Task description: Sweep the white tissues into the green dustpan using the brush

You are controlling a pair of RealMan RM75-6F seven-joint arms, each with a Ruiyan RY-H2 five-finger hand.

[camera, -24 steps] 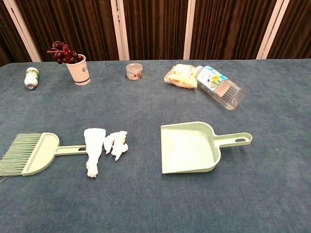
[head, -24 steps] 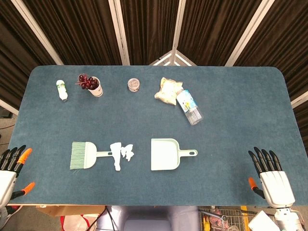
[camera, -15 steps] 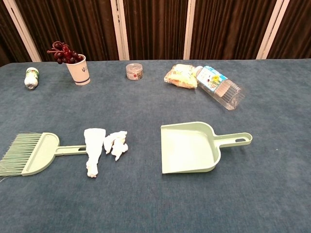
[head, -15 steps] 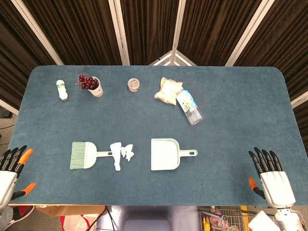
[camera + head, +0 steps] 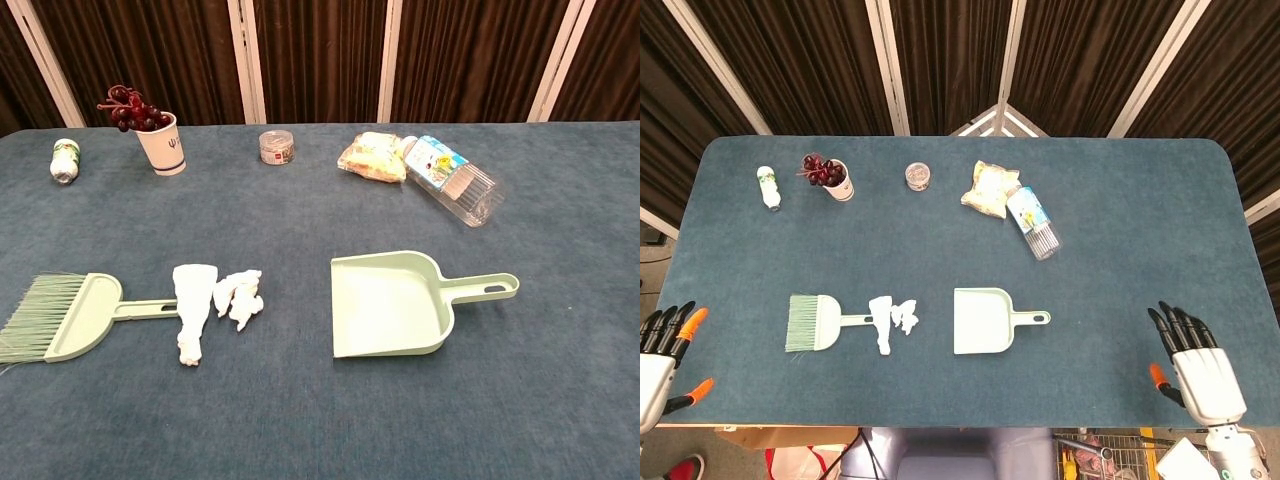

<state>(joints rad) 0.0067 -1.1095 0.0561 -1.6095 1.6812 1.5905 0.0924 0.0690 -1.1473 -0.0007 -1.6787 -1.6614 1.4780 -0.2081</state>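
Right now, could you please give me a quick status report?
Left hand and right hand open at the near edge. Brush untouched, one tissue lying over its handle. Dustpan empty, path unobstructed.

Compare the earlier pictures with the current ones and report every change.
The right hand has edged slightly forward and inward at the table's near right corner; the left hand has slipped a little lower at the left edge. Both are open and empty. The brush, white tissues and green dustpan have not moved.

brush (image 5: 65,316) flat, bristles left | white tissues (image 5: 215,303) (crumpled) over its handle | green dustpan (image 5: 390,303) right, empty
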